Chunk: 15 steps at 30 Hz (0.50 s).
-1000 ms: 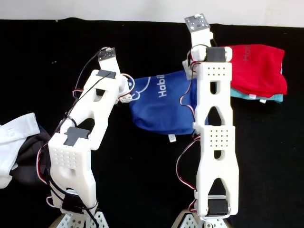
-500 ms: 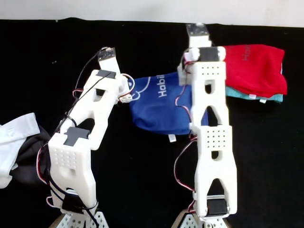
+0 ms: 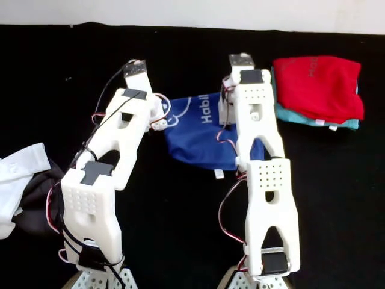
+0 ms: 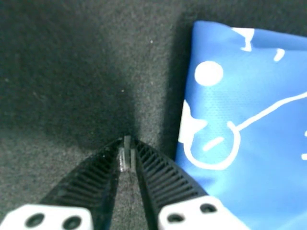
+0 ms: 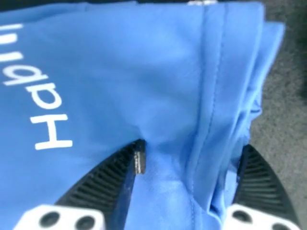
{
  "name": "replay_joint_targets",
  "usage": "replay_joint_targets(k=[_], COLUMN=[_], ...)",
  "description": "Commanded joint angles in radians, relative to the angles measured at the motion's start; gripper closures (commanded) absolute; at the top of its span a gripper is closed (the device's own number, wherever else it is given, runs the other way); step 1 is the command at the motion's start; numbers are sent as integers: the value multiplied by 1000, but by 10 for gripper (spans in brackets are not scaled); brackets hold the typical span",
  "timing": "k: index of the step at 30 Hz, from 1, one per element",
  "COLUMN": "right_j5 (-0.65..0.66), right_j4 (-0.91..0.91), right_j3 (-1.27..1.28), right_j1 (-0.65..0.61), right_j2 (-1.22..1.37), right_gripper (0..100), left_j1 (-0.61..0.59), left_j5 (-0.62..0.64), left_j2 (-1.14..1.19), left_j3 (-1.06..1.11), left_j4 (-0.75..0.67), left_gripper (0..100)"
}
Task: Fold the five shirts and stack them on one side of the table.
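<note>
Right gripper [image 5: 192, 158] spread over the blue shirt [image 5: 120, 72] (fold between its jaws) — left gripper [image 4: 127, 146] clenched empty beside it.

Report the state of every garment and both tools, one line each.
Blue printed fabric shirt: folded, flat on the black table.
Red fabric shirt: folded, on top of the teal one.
Teal fabric shirt: under the red shirt, edge showing.
White fabric shirt: crumpled, unfolded.
Dark fabric garment: bunched against the white shirt.
Left tool: shut, empty, beside the blue shirt.
Right tool: open, straddling the blue shirt's folded edge.
</note>
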Motion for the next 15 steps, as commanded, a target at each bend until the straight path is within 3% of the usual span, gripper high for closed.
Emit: replay_joint_targets(k=[1, 7, 11, 15], right_j5=[-5, 0, 83, 54], right_j4=[-10, -13, -7, 44], right_j3=[8, 8, 5, -117], right_j1=[-7, -47, -28, 18], right_j2=[35, 44, 35, 35], right_gripper=[716, 998, 981, 993], left_j1=[-15, -15, -15, -15], left_j5=[8, 8, 8, 8], left_j2=[2, 2, 2, 2], left_j3=[-21, -21, -21, -21], left_j4=[-11, -11, -11, -11], left_gripper=[990, 990, 990, 990])
